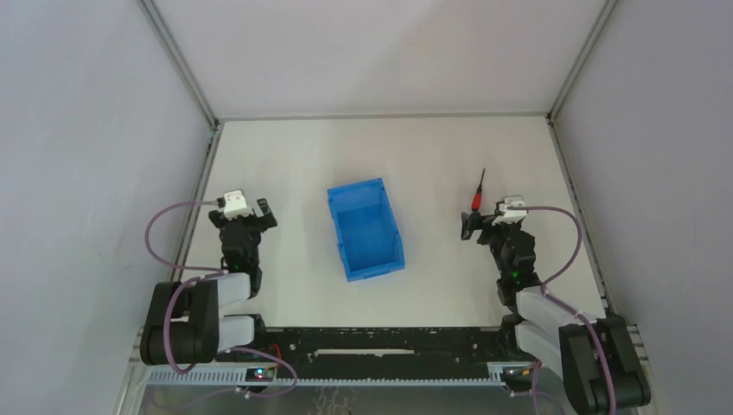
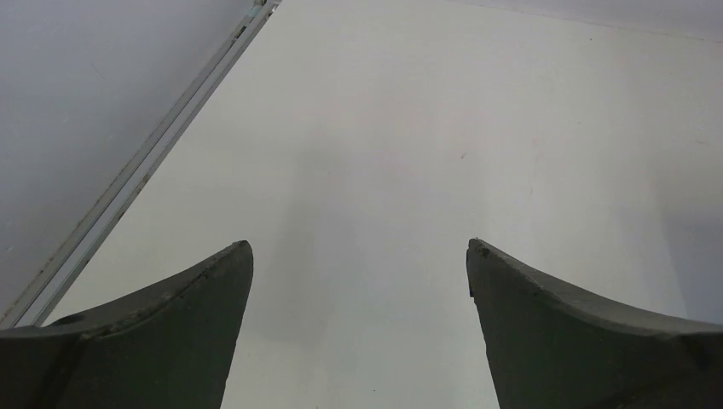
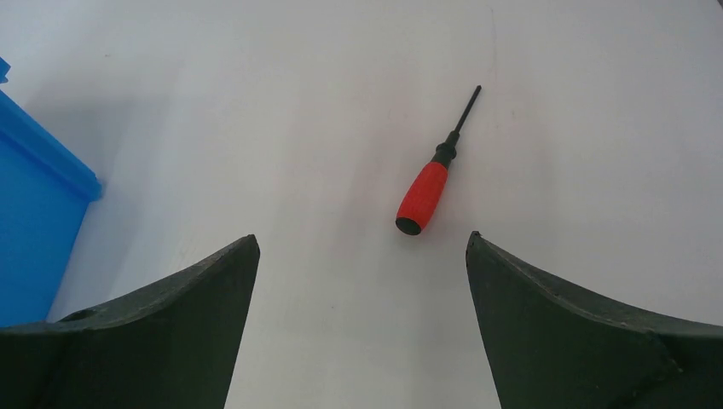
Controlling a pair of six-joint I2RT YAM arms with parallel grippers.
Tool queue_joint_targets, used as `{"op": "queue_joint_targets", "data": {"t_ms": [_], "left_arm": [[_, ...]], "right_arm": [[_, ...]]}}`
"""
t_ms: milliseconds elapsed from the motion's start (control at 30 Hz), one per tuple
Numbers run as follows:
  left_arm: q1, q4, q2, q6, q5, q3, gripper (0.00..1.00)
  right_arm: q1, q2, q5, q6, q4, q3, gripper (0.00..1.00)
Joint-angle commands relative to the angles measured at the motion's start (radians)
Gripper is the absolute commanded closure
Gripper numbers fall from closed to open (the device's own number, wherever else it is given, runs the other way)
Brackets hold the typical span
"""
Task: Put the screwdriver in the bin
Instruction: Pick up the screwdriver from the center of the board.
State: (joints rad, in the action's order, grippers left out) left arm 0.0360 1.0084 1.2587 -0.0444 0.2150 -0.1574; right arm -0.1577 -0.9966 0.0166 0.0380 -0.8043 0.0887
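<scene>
Right wrist view: the screwdriver (image 3: 424,194) lies on the bench (image 3: 256,102) just ahead of the spread, empty right fingers (image 3: 170,332), outside the bin (image 3: 34,204). The left fingers (image 2: 162,341) stand apart too.

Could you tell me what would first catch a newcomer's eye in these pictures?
The bright blue bin stands empty at the middle of the white table. To its right lies the red-handled screwdriver, loose on the table just ahead of the open right hand.
</scene>
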Motion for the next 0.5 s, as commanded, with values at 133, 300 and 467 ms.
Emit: {"op": "queue_joint_targets", "data": {"t_ms": [133,300,467], "left_arm": [[0.005,0.035,-0.002,0.020,0.013,-0.039,0.00],[0.005,0.035,-0.002,0.020,0.013,-0.040,0.00],[0.005,0.035,-0.002,0.020,0.012,-0.040,0.00]], "right_arm": [[-0.003,-0.002,0.000,-0.017,-0.033,0.026,0.00],[-0.003,-0.003,0.013,-0.012,-0.029,0.030,0.00],[-0.002,-0.006,0.011,-0.010,-0.008,0.042,0.00]]}}
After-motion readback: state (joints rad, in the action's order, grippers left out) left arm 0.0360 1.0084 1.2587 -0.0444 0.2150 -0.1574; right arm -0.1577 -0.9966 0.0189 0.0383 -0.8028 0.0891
